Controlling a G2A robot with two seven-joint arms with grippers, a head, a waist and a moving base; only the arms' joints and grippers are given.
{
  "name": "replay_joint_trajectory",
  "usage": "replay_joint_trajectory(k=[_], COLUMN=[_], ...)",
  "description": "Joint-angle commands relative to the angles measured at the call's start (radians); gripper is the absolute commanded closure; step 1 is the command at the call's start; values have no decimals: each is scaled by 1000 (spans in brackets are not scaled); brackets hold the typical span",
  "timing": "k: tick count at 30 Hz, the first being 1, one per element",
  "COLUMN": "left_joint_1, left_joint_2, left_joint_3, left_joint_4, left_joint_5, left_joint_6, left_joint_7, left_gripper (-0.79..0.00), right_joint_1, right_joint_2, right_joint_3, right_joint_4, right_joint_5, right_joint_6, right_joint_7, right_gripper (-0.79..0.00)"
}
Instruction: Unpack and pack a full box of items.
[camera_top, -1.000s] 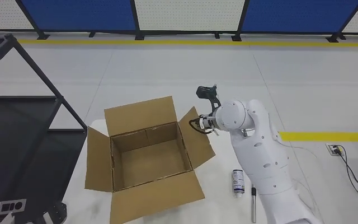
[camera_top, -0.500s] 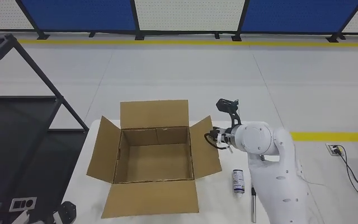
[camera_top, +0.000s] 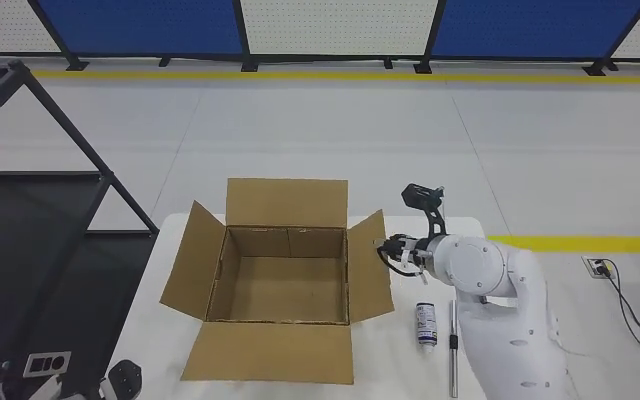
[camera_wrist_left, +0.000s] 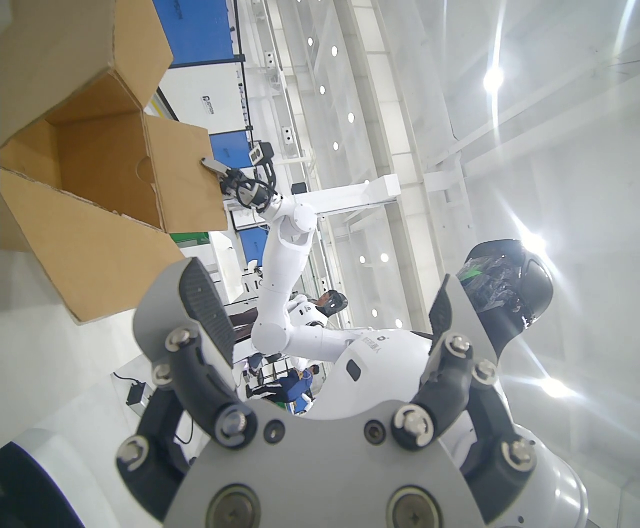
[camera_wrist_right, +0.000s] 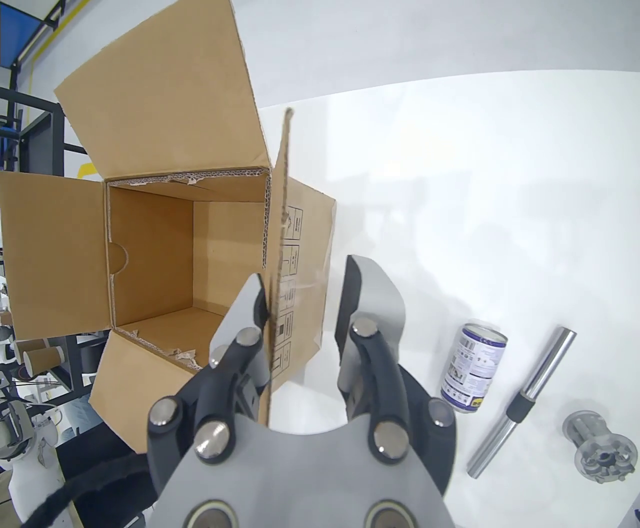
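Right gripper (camera_wrist_right: 305, 300) stands at the box's right flap (camera_wrist_right: 280, 210) with its jaws apart. The flap's thin edge runs up between them, one finger (camera_wrist_right: 257, 305) touching the cardboard and the other standing clear, so nothing is clamped. From above, the same gripper (camera_top: 385, 250) sits at the flap's (camera_top: 370, 270) outer edge. The left gripper (camera_wrist_left: 325, 305) is low beside the table, pointing up toward the ceiling, jaws wide apart and holding nothing. Its camera shows the right gripper (camera_wrist_left: 210, 163) farther off, against the flap.

On the table (camera_top: 400, 340), right of the box (camera_top: 285, 290) and near the right arm, a can (camera_top: 426, 325) lies on its side with a metal rod (camera_top: 453, 350) just beside it. Both lie lengthwise, pointing roughly away from the robot. The right wrist camera shows the can (camera_wrist_right: 474, 367), the rod (camera_wrist_right: 522, 402) and, beyond the rod, a small grey metal hub (camera_wrist_right: 597, 447). None of them touches the box. A black rack (camera_top: 60, 250) stands off the table's left side.

The box (camera_wrist_right: 150, 250) sits on the left part of the table, mouth up, sides about square to the table's edge, and looks slightly longer across than deep. All four flaps are spread outward. The right one is tilted up, between the gripper and the box's inside. The floor inside shows plain cardboard.
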Motion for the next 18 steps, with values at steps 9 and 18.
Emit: replay_joint_trajectory(k=[9, 18], left_joint_1=[-3, -38], left_joint_2=[1, 10], left_joint_3=[9, 71], left_joint_4=[-11, -45], left_joint_5=[2, 80], left_joint_6=[11, 60], left_joint_7=[-6, -37], left_gripper=[-785, -785], right_joint_1=[-101, -399], right_joint_2=[21, 42], right_joint_3=[95, 288], right_joint_4=[-196, -429], right_joint_5=[0, 10], right_joint_6=[49, 154], right_joint_7=[-13, -17], right_gripper=[-785, -785])
